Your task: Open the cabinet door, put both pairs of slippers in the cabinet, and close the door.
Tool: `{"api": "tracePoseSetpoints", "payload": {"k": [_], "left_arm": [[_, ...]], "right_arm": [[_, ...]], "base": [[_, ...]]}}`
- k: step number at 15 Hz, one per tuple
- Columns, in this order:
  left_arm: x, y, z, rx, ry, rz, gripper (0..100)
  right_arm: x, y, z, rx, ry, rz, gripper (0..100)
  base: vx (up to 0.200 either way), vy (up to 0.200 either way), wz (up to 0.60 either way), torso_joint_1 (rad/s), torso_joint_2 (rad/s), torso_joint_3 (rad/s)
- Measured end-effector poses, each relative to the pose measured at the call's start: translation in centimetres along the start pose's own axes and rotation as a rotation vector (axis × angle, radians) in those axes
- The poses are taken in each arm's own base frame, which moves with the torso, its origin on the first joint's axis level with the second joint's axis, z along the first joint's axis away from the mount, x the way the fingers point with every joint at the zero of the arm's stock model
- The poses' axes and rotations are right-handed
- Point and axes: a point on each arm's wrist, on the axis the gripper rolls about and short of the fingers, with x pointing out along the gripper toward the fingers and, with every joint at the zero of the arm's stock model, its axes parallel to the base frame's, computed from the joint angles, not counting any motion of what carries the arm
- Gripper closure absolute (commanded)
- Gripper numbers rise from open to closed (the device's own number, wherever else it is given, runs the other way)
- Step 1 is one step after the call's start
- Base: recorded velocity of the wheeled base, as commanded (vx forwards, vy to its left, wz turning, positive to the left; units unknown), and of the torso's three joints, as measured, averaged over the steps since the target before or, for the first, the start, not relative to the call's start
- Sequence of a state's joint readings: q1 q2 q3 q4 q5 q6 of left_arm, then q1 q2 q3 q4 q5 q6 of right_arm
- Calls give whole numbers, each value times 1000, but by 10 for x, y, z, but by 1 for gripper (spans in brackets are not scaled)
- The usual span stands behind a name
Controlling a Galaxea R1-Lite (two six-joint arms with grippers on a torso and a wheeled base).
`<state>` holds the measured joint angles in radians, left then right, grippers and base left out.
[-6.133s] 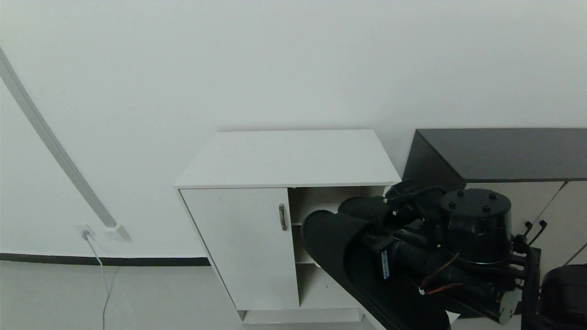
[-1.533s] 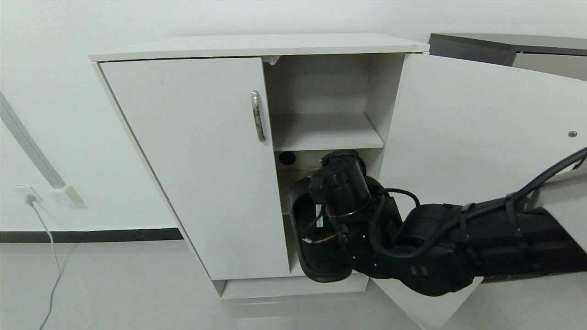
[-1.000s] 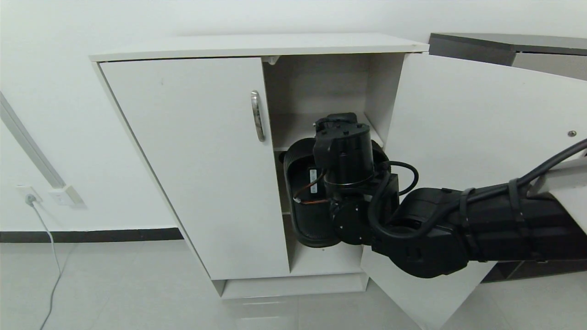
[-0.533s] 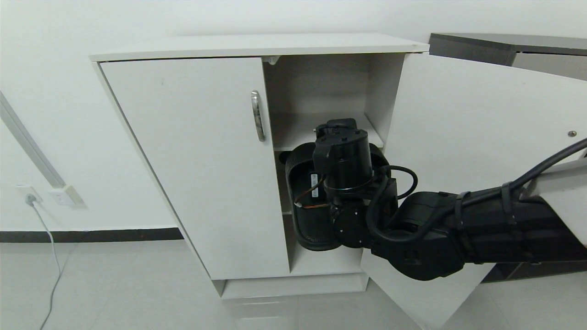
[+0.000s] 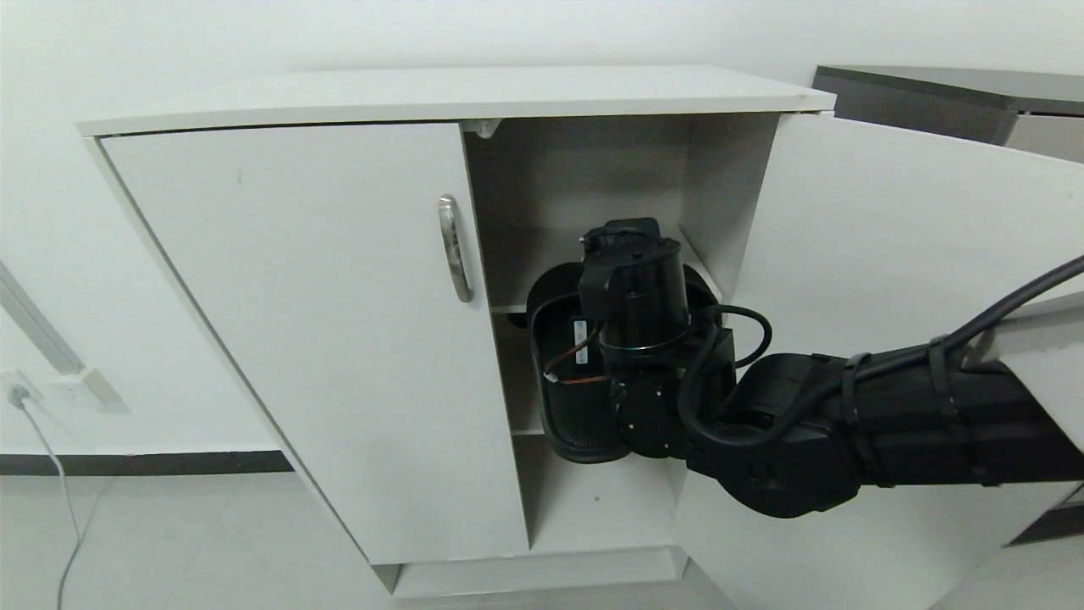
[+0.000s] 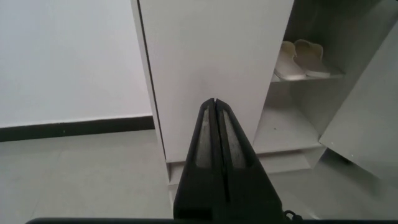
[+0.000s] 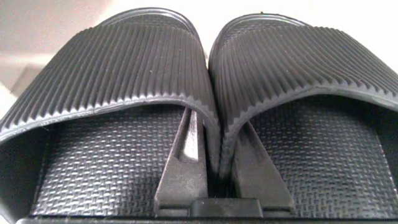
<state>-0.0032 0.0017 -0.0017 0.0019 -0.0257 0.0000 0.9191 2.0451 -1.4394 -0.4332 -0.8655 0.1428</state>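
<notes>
cabinet (image 5: 457,89): right door (image 5: 881,229) swung open, left door (image 5: 296,322) shut; black slippers (image 5: 566,398) side by side in right gripper (image 7: 217,158), jaws clamped on their inner walls, held in the opening at shelf height; white slippers (image 6: 303,57) on a shelf inside; left gripper (image 6: 214,109) jaws closed, empty, facing the cabinet.

Readable text: none can be made out in any view.
White sticker (image 5: 579,330): it is set on the right arm's wrist housing, in front of the black slippers (image 5: 563,415); dark print is seen on it, but it is too small to be read.
Numbers and signs: none are legible.
</notes>
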Motion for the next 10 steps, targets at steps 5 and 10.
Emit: {"api": "tracePoseSetpoints", "payload": {"k": [5,10], "left_arm": [[0,0,0,0,0,0,100],[0,0,0,0,0,0,100]], "right_arm": [[0,-4,-1,-2,4,-6,100],[-2,-3,-1,-5,3,-2,100]], "base": [[160,0,0,2,1,0],[0,0,0,0,0,0]]}}
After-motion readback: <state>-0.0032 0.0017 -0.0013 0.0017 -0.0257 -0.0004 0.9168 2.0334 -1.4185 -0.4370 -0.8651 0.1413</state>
